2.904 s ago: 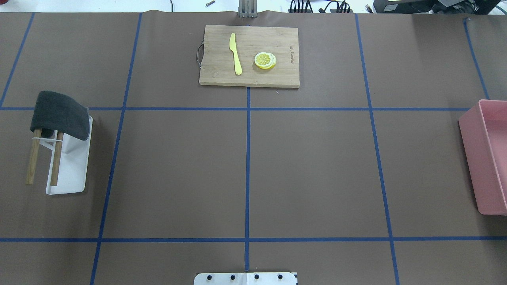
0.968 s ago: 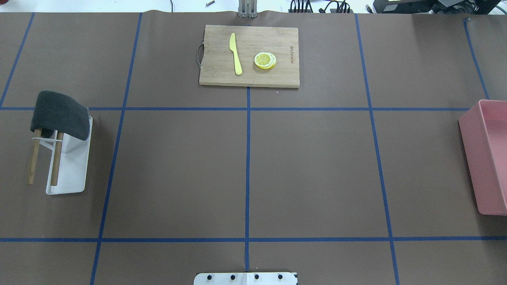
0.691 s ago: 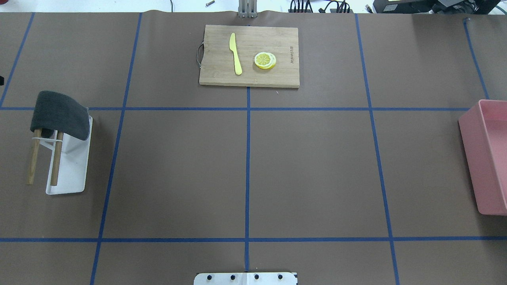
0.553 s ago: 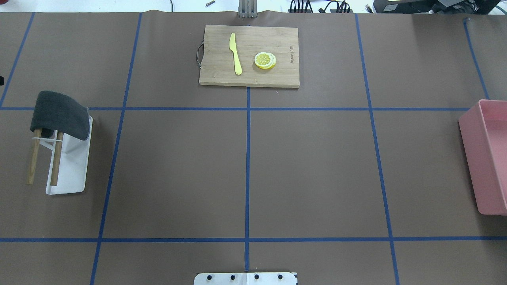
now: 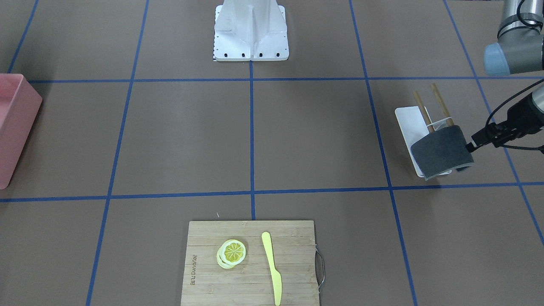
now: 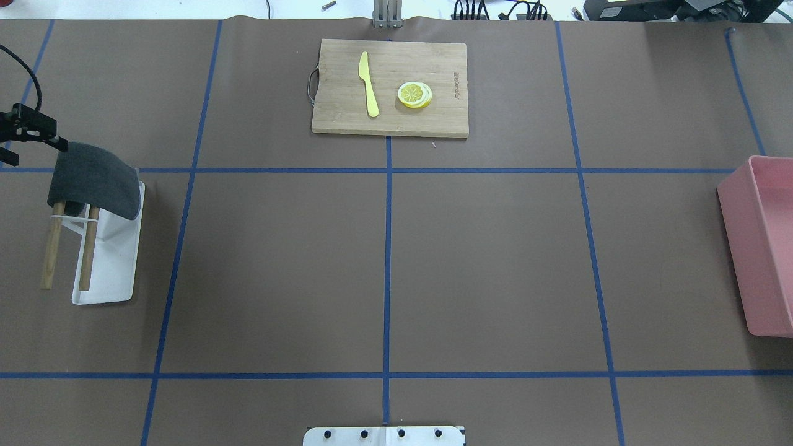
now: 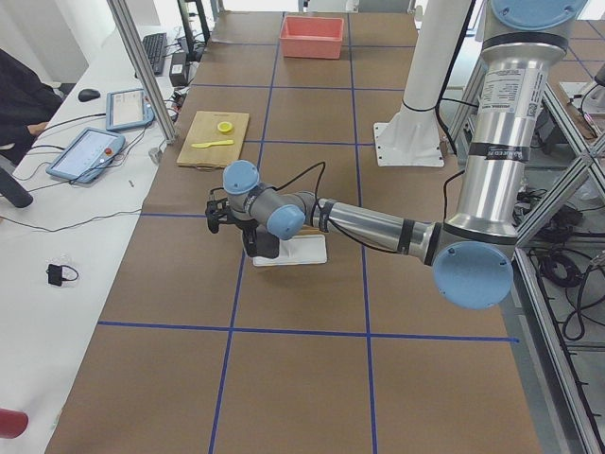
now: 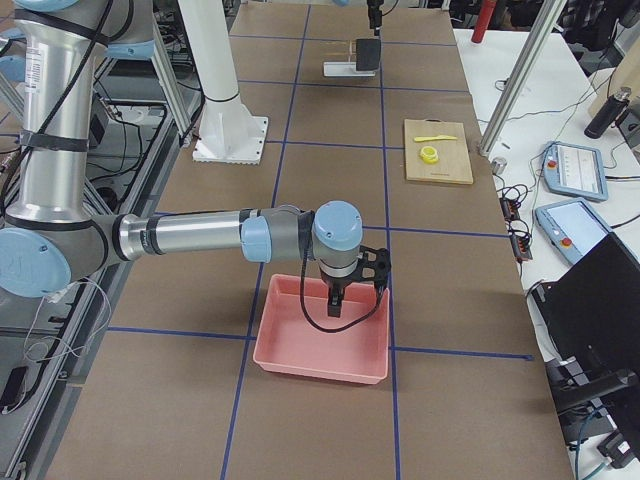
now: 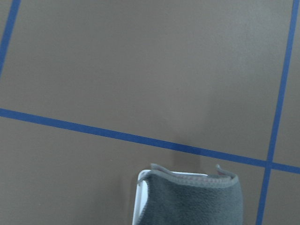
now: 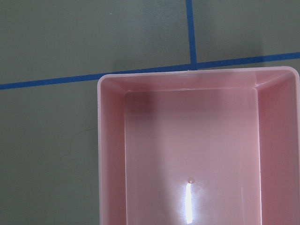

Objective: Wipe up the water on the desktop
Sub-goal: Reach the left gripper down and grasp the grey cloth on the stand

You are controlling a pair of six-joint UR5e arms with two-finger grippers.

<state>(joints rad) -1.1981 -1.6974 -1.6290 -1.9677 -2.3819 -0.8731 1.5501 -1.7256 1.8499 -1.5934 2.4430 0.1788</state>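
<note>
The left tool point(image 5: 469, 147) nears grey cloth point(image 5: 442, 152); right tool point(image 8: 336, 304) over pink bin point(image 8: 320, 369); both wide open.

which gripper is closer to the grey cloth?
Left gripper, right beside the grey cloth; the right gripper hangs over the pink bin at the opposite end.

One desktop point(image 6: 495, 260), one cutting board point(image 6: 437, 62), one knife point(image 6: 368, 87), one lemon-slice stack point(image 6: 414, 95), one cloth point(image 6: 93, 179), one rack point(image 6: 114, 266), two wooden rods point(image 6: 88, 254), one pink bin point(image 6: 740, 241).

Bright even light, soft shadows, glare streak in pink bin point(image 10: 225, 140)
</note>
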